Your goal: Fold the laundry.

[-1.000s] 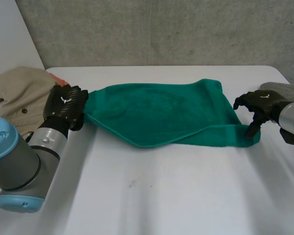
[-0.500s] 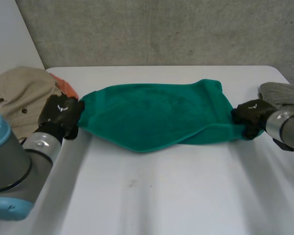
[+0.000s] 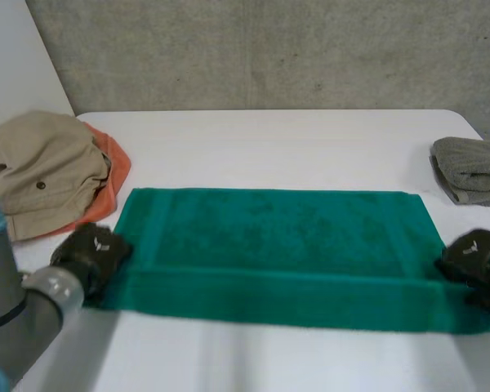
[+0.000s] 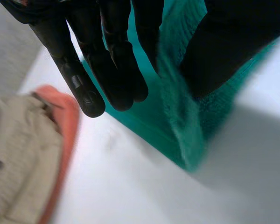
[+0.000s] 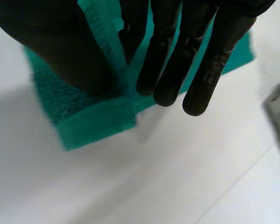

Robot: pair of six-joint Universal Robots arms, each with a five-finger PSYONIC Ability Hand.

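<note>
While flat, towel [image 3: 278,245]: left hand [image 3: 90,255], right hand [image 3: 474,258].

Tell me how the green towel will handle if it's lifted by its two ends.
Probably floppy: the green towel lies flat and bends limply at the left hand. Its fuzzy pile likely grips well, not slippery, in the right hand.

No words or numbers that we can read

We make out only a small white mark [image 3: 101,247] on the back of the left hand [image 3: 90,257] and another on the right hand [image 3: 478,263], both too small to read. We find no legible print on the green towel [image 3: 278,245] they pinch.
</note>
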